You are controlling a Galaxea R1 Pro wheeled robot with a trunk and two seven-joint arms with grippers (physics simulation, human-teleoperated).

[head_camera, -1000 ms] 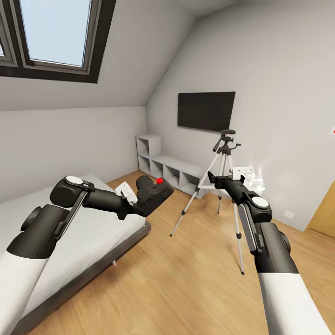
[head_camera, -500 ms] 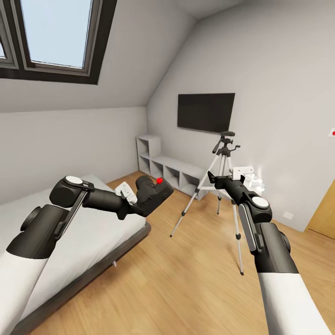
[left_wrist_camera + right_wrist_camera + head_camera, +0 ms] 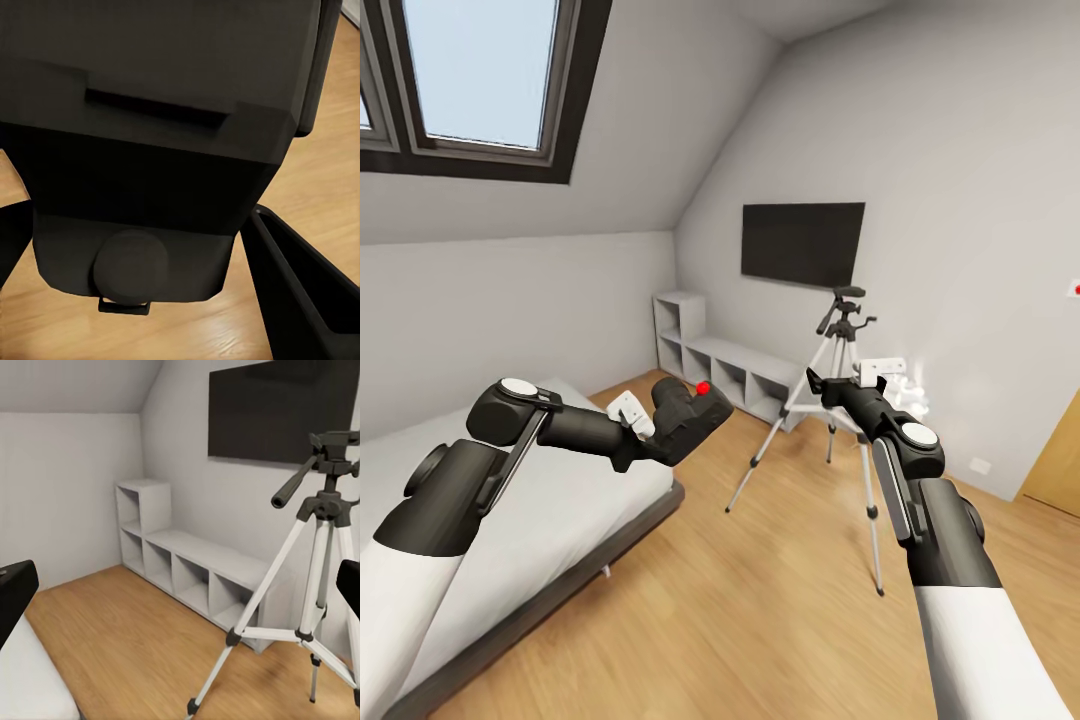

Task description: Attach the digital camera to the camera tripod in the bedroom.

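My left gripper (image 3: 685, 430) is shut on the digital camera (image 3: 695, 405), a chunky black body with a red dot on top, held over the floor just past the corner of the bed. In the left wrist view the camera (image 3: 165, 112) sits between the dark fingers (image 3: 300, 300). The camera tripod (image 3: 842, 350) stands on the wooden floor below the TV, with silver legs, a black head and a handle. My right gripper (image 3: 818, 384) hovers in front of the tripod's legs, below its head. The right wrist view shows this gripper (image 3: 182, 589) open, looking at the tripod (image 3: 322, 510).
The grey-framed bed (image 3: 560, 500) fills the left. A grey cubby shelf (image 3: 730, 365) runs along the far wall under the black TV (image 3: 803, 240). A white lamp (image 3: 908, 385) stands behind the right arm. A wooden door (image 3: 1060, 460) is at the far right.
The room has slid slightly downward in the picture, so the head camera has moved. Both arms keep the same pose and the camera stays in my left gripper.
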